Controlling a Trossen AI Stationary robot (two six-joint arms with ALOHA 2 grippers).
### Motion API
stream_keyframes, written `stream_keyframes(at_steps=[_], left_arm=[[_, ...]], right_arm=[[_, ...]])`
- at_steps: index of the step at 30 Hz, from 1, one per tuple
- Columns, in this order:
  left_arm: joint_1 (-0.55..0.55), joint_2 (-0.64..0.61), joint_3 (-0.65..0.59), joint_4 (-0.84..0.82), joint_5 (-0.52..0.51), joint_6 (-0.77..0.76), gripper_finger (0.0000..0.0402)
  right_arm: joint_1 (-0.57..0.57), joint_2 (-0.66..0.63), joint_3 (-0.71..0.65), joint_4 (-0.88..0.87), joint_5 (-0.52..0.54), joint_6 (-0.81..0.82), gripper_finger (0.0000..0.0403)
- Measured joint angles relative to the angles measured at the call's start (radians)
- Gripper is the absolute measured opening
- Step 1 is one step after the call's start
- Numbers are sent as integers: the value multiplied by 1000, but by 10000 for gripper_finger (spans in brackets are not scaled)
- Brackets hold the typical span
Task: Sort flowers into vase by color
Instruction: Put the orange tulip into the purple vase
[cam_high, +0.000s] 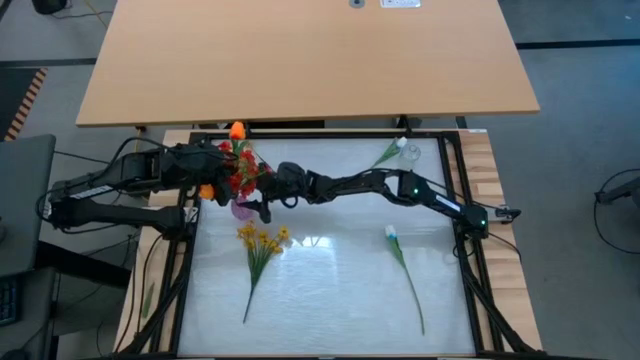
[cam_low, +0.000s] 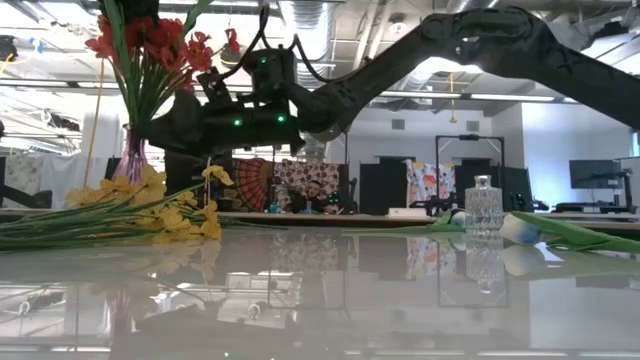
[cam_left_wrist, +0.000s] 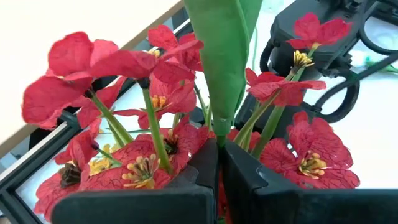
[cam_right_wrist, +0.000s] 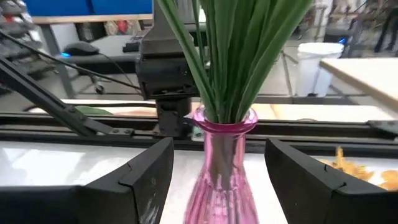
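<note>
The left pincer (cam_left_wrist: 219, 163), fingers pressed together on a broad green leaf amid the red flowers (cam_left_wrist: 155, 124), holds the bunch above the pink vase (cam_right_wrist: 221, 165) at the left side of the glass-topped table (cam_high: 330, 290). The right pincer (cam_right_wrist: 217, 180) stands with its fingers spread wide on either side of that vase, gripping nothing, the green stems (cam_right_wrist: 233, 56) rising from the vase's neck between them. In the high view both arms meet over the vase, where red blooms (cam_high: 243, 172) mix with two orange ones (cam_high: 237, 130).

Sorting appears partly done: the red spray sits in the pink vase, though the left pincer has not let go of it. A yellow spray (cam_high: 262, 243) lies flat on the table just beside the vase. A white flower (cam_high: 392, 236) lies well apart toward the right, and another pale stem (cam_high: 388, 154) rests next to a small clear vase (cam_high: 409, 153) near the far right corner. That clear vase looks empty, so the yellow and white flowers remain to be placed.
</note>
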Motion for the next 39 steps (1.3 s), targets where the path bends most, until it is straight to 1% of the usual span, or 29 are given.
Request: stream_keyframes(at_steps=[2, 5, 7, 14, 17, 19, 21, 23, 26, 27, 30, 34, 39], left_arm=[[0, 0, 0, 0, 0, -1, 0], [0, 0, 0, 1, 0, -6, 0], [0, 0, 0, 2, -1, -13, 0], [0, 0, -1, 17, 3, -32, 0], [0, 0, -1, 17, 4, -46, 0], [0, 0, -1, 16, 3, -50, 0], [0, 0, -1, 17, 3, -51, 0], [0, 0, -1, 17, 3, -52, 0], [0, 0, -1, 21, 3, -53, 0], [0, 0, -2, 21, 3, -53, 0], [-1, 0, -2, 17, 3, -62, 0], [-16, -1, -7, 2, -5, -76, 0], [-42, -38, -83, 40, -12, -122, 0]], right_arm=[[3, 0, 0, 0, 18, -25, 279], [9, 9, 2, 6, 28, -4, 279], [14, 34, 18, 44, 48, 3, 279], [26, 126, 172, 15, 47, 51, 278], [27, 130, 188, -11, 57, 35, 272], [26, 129, 189, -17, 62, 10, 258], [25, 127, 189, -28, 63, 9, 233], [19, 126, 189, -43, 63, 9, 196], [10, 126, 189, -57, 62, 5, 130], [7, 125, 189, -60, 60, 5, 123], [-1, 124, 189, -59, 52, 10, 124], [-21, 124, 189, -58, 44, 60, 124], [-35, 124, 189, -58, 45, 57, 124]])
